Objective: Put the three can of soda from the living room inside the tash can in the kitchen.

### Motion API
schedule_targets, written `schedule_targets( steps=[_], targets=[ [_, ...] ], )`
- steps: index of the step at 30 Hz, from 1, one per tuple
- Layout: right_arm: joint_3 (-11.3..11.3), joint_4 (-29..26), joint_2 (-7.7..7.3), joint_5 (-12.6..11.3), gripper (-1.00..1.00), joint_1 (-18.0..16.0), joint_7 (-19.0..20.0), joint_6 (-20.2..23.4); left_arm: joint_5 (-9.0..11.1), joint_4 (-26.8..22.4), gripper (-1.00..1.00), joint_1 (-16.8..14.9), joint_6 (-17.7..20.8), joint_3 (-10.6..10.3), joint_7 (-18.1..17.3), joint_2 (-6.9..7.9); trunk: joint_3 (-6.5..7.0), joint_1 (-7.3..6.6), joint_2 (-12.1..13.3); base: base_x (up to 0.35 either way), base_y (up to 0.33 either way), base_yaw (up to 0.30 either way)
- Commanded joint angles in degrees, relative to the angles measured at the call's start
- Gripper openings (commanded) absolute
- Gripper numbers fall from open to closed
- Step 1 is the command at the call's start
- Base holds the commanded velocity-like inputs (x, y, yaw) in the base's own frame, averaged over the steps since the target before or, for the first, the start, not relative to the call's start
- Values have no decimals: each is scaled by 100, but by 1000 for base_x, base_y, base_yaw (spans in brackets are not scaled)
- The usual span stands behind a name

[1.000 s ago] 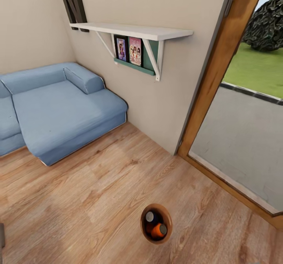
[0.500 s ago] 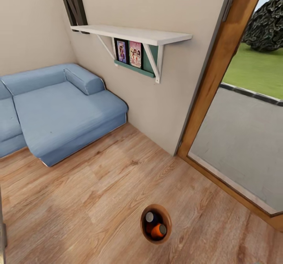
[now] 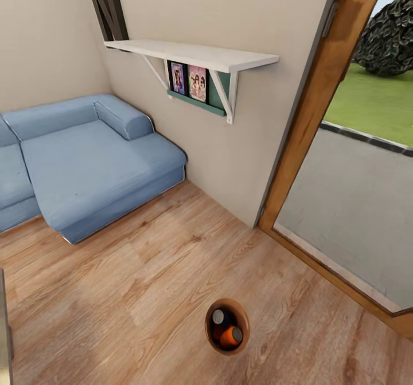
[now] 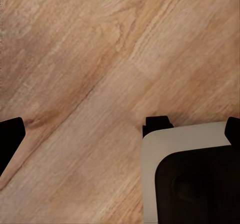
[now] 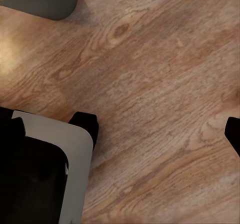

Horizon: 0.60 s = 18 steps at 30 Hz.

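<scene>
The trash can [image 3: 209, 333], a small round bucket with a brown inside, stands on the wood floor of the living room, low in the head view. Cans of soda lie inside it: an orange one [image 3: 231, 337] and a darker one with a silver top [image 3: 218, 317]; a third I cannot make out. Its grey outer wall [image 5: 42, 1] shows at the edge of the right wrist view. My left gripper [image 4: 120, 134] and my right gripper [image 5: 120, 129] both point down at bare floor, open, with nothing between the fingers.
A blue sofa [image 3: 86, 161] fills the left corner. A white wall shelf [image 3: 195, 55] with books hangs above it. A wood-framed glass door [image 3: 321, 121] stands at the right, with grass outside. My white and dark base [image 4: 190, 179] shows below the grippers. A grey edge [image 3: 4, 339] sits at the lower left.
The whole head view has shifted slightly, with the shelf a little lower and the sofa a little to the right: the camera moved. The trash can and its cans look unchanged.
</scene>
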Motion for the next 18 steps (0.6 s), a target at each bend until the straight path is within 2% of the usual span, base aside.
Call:
schedule_targets(
  steps=[1, 18],
  targets=[
    [1, 0, 0, 0, 100, 0, 1, 0, 0, 0, 100, 0, 0, 0, 0, 1, 19, -23, 42, 0, 0, 0],
    [-1, 0, 0, 0, 100, 0, 1, 0, 0, 0, 100, 1, -2, 0, 0, -2, 324, -396, 723, 0, 0, 0]
  ],
)
